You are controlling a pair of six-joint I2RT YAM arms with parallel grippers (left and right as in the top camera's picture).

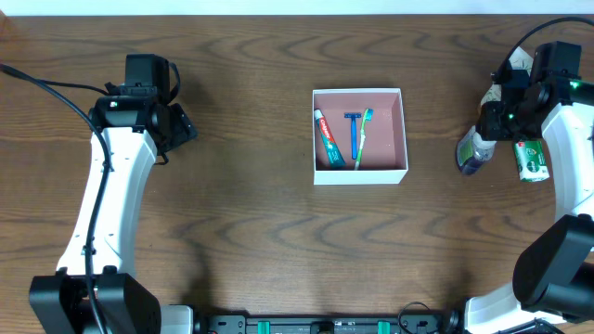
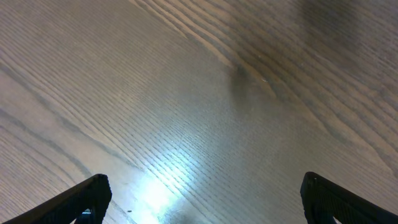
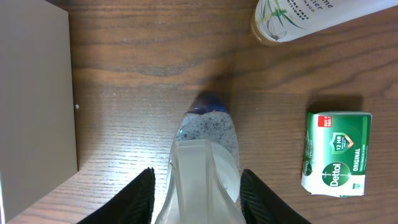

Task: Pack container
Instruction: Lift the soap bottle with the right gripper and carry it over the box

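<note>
The container [image 1: 360, 90], a shallow white-walled box with a pinkish floor, stands at mid-table; its wall [image 3: 37, 93] shows at the left of the right wrist view. Inside lie a toothpaste tube [image 1: 328, 138], a blue razor [image 1: 353, 134] and a green toothbrush [image 1: 363, 137]. My right gripper [image 1: 492, 125] [image 3: 196, 180] straddles a clear speckled-gel bottle [image 1: 471, 153] [image 3: 205, 149], with a slim gap still showing at one finger. My left gripper [image 1: 181, 125] [image 2: 202, 186] hangs wide open over bare wood at the far left.
A green Dettol soap bar [image 1: 531, 160] [image 3: 336, 152] lies just right of the gel bottle. A white bottle with a leaf print [image 3: 311, 15] lies beyond it, toward the table's right edge.
</note>
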